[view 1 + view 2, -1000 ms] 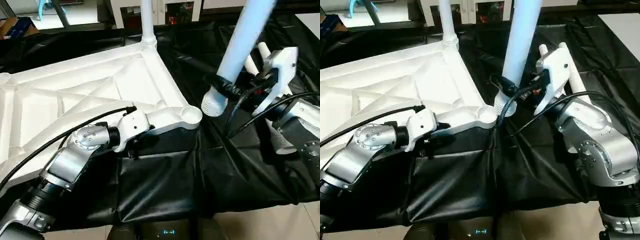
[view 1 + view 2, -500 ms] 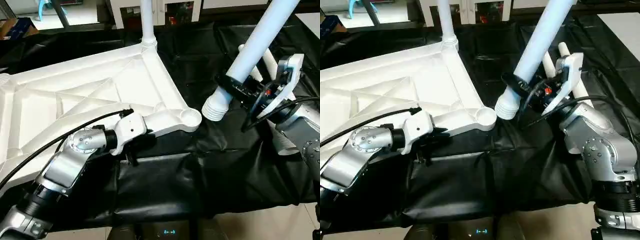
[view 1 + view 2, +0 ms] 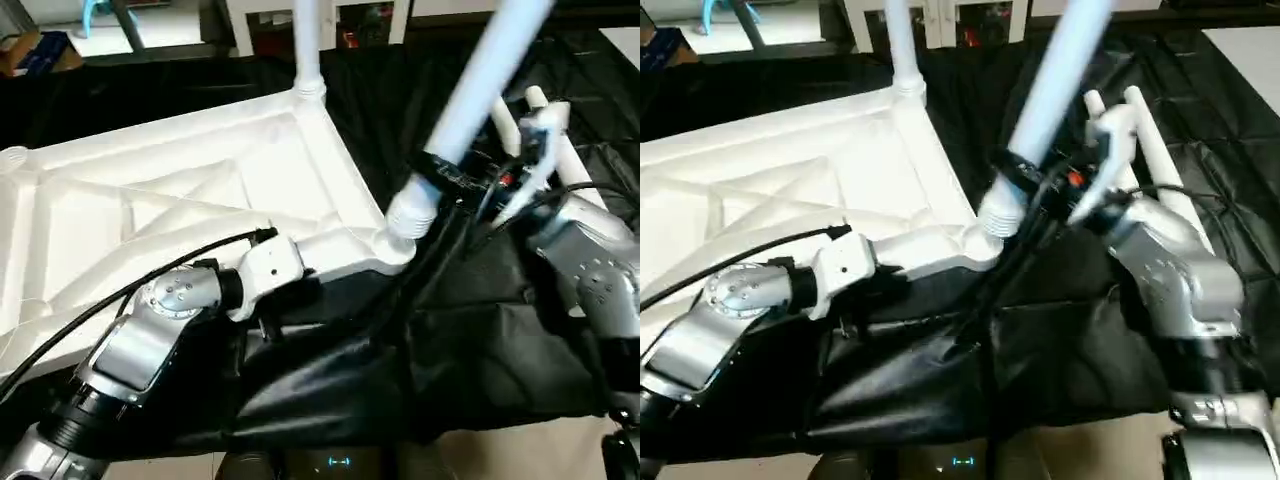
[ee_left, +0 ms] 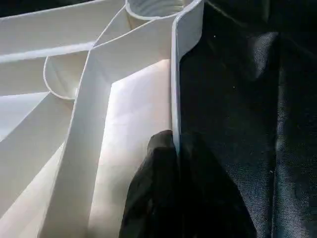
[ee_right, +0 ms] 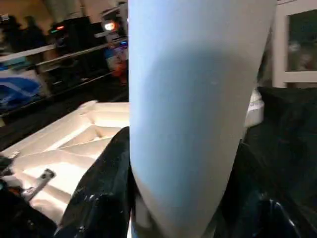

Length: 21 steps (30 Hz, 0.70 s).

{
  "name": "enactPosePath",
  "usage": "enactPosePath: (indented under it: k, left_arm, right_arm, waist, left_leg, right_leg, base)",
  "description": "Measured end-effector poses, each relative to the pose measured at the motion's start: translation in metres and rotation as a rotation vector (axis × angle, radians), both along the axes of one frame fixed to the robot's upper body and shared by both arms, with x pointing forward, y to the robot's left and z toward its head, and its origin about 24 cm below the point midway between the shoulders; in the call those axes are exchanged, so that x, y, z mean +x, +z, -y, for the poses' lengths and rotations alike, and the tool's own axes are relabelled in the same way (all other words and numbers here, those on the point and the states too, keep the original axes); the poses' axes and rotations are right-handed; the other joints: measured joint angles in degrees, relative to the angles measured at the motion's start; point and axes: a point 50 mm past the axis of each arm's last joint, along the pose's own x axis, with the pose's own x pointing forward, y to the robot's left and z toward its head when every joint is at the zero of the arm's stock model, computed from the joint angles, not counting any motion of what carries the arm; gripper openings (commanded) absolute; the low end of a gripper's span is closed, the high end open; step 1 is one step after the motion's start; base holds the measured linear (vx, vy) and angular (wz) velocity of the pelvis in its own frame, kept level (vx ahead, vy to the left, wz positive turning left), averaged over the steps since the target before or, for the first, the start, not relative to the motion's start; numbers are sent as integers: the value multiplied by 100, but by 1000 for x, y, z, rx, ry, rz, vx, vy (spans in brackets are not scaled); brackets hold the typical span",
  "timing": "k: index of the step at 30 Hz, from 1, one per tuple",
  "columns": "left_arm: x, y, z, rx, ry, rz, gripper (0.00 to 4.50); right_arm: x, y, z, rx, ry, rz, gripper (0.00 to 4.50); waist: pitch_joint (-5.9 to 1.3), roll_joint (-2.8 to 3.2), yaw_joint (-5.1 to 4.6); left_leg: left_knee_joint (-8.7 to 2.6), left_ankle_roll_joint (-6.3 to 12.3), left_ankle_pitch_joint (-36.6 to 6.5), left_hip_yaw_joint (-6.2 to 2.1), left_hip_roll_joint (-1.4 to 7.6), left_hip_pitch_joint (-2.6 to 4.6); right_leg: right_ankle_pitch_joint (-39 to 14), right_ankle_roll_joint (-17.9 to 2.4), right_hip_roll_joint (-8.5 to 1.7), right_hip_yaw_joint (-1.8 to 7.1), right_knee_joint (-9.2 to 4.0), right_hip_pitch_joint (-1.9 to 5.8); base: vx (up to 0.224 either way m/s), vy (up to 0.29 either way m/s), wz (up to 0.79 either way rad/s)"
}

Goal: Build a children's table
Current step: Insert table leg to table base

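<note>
My right gripper (image 3: pixel 455 180) clasped a leg (image 3: pixel 478 90) near its ribbed end; my left gripper (image 4: pixel 178 148) pinched the tabletop (image 3: pixel 180 200) rim. I judged both parts light, stiff and slippery, best held low.

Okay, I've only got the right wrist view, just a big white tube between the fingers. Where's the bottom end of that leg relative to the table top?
Observer: The leg is tilted, and its ribbed end meets the near corner socket of the table top.
Operator: Is the top held steady?
Observer: Yes, the left gripper is shut on the top's near edge wall, beside that corner.
Operator: Any legs already in?
Observer: One leg stands upright in the far corner socket.
</note>
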Motion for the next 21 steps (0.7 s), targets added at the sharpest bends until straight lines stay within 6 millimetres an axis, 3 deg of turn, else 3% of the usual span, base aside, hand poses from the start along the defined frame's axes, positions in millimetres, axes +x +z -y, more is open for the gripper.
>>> enactPosePath:
  k: [9, 21]
  left_arm:
    - [1, 1, 1, 1, -8, -1, 0]
    - [2, 3, 1, 5, -21, -6, 0]
  right_arm:
    - [-2, -12, -9, -46, 109, -53, 182]
    - [-1, -25, -4, -24, 81, -95, 182]
  waist:
    - [6, -20, 6]
    - [6, -20, 5]
  left_leg:
    - [-7, 0, 1, 2, -1, -1]
    - [-27, -25, -14, 1, 0, 1]
  right_leg:
    - [-5, 6, -4, 0, -3, 1]
    - [-11, 16, -5, 1, -16, 5]
  base:
    - [0, 0, 0]
    - [0, 0, 0]
